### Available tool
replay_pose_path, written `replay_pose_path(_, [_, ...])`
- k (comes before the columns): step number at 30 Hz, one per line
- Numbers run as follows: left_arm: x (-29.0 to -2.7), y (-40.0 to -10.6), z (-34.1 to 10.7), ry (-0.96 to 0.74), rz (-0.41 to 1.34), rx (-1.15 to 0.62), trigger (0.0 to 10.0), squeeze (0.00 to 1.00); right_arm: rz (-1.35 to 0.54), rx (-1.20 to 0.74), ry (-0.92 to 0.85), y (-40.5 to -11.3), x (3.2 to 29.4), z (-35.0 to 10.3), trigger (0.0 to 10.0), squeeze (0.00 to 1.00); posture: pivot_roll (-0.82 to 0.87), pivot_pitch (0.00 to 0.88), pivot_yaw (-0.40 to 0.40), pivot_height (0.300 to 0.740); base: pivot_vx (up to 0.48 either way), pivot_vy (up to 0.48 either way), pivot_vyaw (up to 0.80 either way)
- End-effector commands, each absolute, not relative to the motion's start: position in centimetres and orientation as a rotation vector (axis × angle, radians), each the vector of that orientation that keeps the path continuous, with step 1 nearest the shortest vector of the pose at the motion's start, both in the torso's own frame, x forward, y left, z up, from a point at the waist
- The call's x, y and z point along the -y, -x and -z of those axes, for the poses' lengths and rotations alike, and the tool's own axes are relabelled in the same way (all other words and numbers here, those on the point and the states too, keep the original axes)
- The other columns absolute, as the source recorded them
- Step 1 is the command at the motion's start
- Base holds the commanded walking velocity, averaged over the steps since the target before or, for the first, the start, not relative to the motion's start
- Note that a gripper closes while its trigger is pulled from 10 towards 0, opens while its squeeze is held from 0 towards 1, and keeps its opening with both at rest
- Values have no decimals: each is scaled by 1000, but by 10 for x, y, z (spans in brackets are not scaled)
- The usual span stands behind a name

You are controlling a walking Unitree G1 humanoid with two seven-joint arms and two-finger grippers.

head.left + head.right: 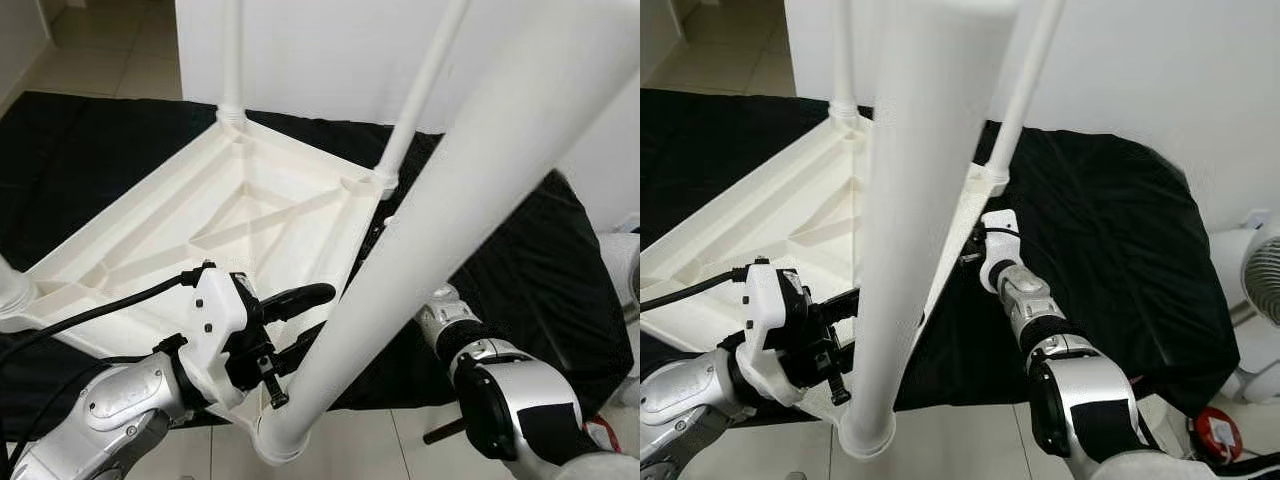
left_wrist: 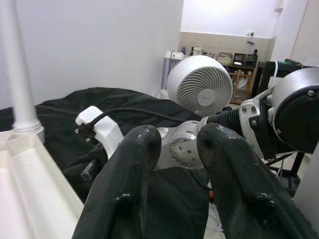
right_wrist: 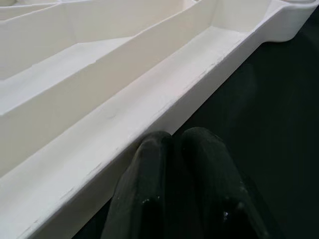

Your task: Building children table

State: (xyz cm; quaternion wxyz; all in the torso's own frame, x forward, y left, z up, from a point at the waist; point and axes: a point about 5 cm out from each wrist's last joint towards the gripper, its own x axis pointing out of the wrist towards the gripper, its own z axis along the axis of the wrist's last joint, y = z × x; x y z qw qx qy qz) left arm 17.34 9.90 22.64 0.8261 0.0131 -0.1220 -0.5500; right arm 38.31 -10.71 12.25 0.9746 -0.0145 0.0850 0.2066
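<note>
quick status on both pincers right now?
Left pincer: open, holding nothing, beside the nearest table leg.
Right pincer: shut, empty, fingertips at the edge of the upturned tabletop.

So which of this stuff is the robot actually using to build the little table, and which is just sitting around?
Part of the job:
- upturned white tabletop
- near table leg
- two far legs
- left gripper beside the near leg
- right gripper at the tabletop's edge

Just lying about:
- black cloth under the table
- white fan
- red object on the floor
</note>
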Motion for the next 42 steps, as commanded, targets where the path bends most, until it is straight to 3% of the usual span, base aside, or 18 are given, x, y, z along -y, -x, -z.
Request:
replay_pose_path(1, [-93,-168,-229,-22,1204,268,10000,0,-523,-173,37,-380,88,-123,10000,0,138,113,-173,740,0,0,0])
replay_pose_path(5, [-90,-166,-232,-8,1221,285,10000,0,-609,-114,29,-380,70,-134,10000,0,116,103,-150,740,0,0,0])
replay_pose_path(9, [-89,-166,-232,-3,1225,288,10000,0,-593,-101,35,-382,71,-136,10000,0,111,97,-145,740,0,0,0])
replay_pose_path(13, [-90,-171,-230,-14,1236,287,10000,0,-426,-81,34,-386,98,-136,10000,0,93,77,-128,740,0,0,0])
replay_pose_path(16, [-90,-171,-230,-14,1236,287,10000,0,-426,-81,34,-386,98,-136,10000,0,93,77,-128,740,0,0,0])
replay_pose_path(17, [-90,-174,-228,-31,1234,283,10000,0,-377,-72,31,-386,110,-134,10000,0,83,69,-123,740,0,0,0])
replay_pose_path(18, [-88,-184,-223,-80,1187,273,10000,0,-320,-43,19,-383,127,-130,10000,0,74,50,-123,740,0,0,0])
replay_pose_path(23, [-83,-211,-211,-151,1040,212,10000,0,-231,25,12,-365,159,-116,10000,0,46,31,-129,740,0,0,0])
replay_pose_path(30, [-93,-251,-195,-120,789,69,10000,0,-152,103,-52,-334,178,-109,10000,0,20,7,-126,740,0,0,0])
replay_pose_path(38, [-103,-248,-190,-85,860,38,10000,0,-208,165,-94,-308,183,-118,10000,0,3,0,-114,740,0,0,0])
replay_pose_path(42, [-122,-256,-173,-103,758,-17,10000,0,-229,158,-79,-294,189,-120,10000,0,-9,0,-105,740,0,0,0])
